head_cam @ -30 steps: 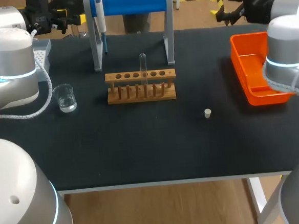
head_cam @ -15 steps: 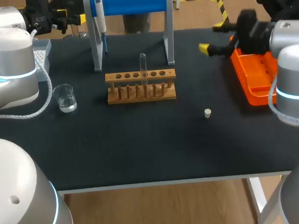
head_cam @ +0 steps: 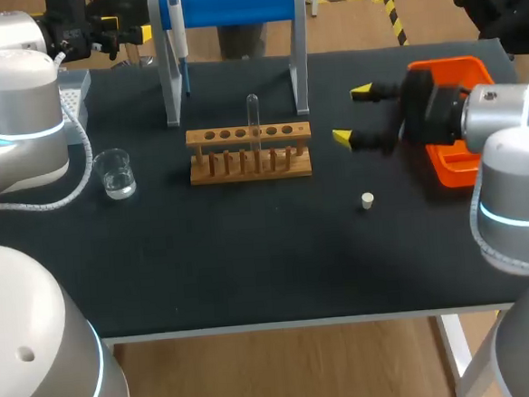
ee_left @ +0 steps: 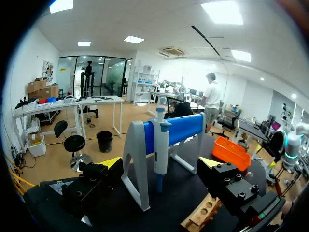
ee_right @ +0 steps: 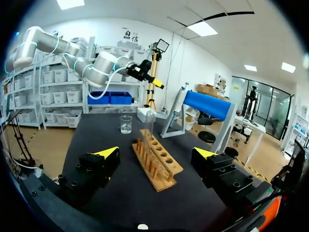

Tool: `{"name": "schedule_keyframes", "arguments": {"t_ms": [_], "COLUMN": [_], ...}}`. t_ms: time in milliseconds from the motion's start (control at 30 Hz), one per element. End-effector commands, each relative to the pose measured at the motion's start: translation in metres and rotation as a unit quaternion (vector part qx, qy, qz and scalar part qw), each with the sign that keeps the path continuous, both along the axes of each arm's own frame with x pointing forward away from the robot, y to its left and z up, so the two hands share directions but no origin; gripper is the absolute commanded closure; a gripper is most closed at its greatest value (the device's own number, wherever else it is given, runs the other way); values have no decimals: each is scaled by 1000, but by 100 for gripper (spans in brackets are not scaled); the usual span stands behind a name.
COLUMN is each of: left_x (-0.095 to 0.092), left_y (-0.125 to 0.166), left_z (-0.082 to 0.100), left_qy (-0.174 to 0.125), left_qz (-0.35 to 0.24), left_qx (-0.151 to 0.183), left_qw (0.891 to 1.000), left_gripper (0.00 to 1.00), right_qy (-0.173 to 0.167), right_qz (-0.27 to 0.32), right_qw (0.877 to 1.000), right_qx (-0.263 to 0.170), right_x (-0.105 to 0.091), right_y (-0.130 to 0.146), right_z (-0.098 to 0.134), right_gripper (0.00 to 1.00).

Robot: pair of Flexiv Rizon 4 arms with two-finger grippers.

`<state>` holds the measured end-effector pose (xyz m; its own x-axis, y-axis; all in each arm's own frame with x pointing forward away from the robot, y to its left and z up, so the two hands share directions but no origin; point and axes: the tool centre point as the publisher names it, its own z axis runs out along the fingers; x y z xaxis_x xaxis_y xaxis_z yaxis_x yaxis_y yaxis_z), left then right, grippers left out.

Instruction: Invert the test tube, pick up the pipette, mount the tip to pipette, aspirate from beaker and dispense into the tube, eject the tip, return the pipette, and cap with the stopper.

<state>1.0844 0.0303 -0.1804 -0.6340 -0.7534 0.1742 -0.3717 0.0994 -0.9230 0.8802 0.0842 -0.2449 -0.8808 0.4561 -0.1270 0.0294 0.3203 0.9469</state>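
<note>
Right gripper (head_cam: 351,114): released, fingers wide, turned sideways toward rack (head_cam: 248,163), apart from tube (head_cam: 253,117); probably set for a side grab to invert. Tube: upright in rack, rounded end up. Left gripper (ee_left: 160,162): released, parked facing pipette (ee_left: 161,145) hung on stand (ee_left: 133,164), likely ready for pickup. Stopper (head_cam: 367,200) loose near right gripper; beaker (head_cam: 116,172) beside rack.
</note>
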Motion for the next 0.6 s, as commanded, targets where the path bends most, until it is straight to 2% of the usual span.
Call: {"name": "schedule_keyframes", "arguments": {"t_ms": [33,567,600], "left_x": [0,0,-9], "left_y": [0,0,-3], "left_z": [-1,-1,-2], "left_qy": [-1,-1,-7], "left_qz": [0,0,-3], "left_qx": [-1,-1,-1], "left_qw": [1000,1000,1000], "left_gripper": [0,0,0], "right_qy": [-4,-4,-4], "right_qz": [-4,-4,-4], "right_qw": [1000,1000,1000], "right_qx": [3,3,3], "right_x": [-5,-5,-5], "right_y": [0,0,0], "right_z": [-1,-1,-1], "right_gripper": [0,0,0]}}
